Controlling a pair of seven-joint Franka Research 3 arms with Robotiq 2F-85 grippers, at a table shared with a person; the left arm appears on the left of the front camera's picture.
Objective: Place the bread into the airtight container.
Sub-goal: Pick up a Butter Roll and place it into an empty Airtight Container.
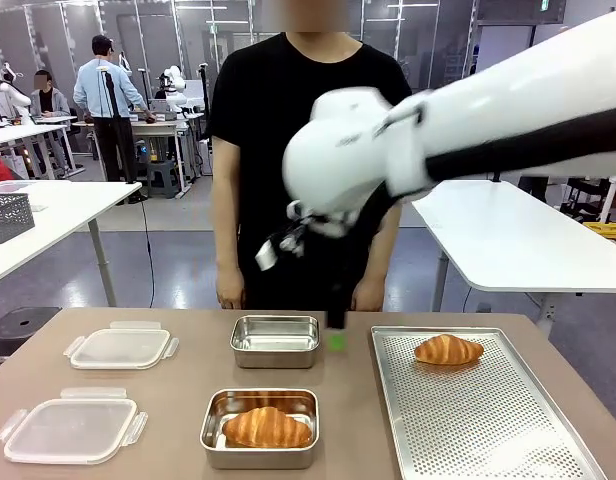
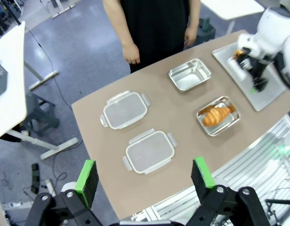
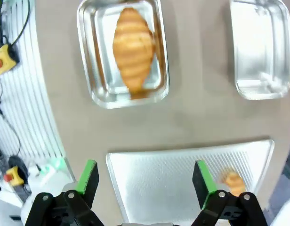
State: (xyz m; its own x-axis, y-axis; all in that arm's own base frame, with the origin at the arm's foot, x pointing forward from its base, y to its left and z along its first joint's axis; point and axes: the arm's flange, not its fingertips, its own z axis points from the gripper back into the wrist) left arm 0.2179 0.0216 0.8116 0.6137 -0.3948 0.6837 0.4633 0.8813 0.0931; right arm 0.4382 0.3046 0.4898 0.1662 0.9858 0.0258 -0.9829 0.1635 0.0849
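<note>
One croissant (image 1: 266, 427) lies in the near steel container (image 1: 260, 460), also seen from above as croissant (image 3: 133, 47) in container (image 3: 93, 89). A second croissant (image 1: 448, 349) rests at the far end of the perforated tray (image 1: 478, 420); in the right wrist view this croissant (image 3: 233, 181) is partly hidden behind a finger. The far steel container (image 1: 275, 360) is empty. My right gripper (image 3: 145, 179) hangs open above the tray's edge (image 3: 173, 179), holding nothing. My left gripper (image 2: 144, 179) is open and empty, high above the table's near left side.
Two clear plastic lids (image 1: 121, 347) (image 1: 71, 430) lie at the table's left. A person stands at the far edge, hands (image 1: 228, 295) hanging beside the body. My right arm (image 1: 468, 140) crosses over the table from the right. Bare tabletop separates the containers from the tray.
</note>
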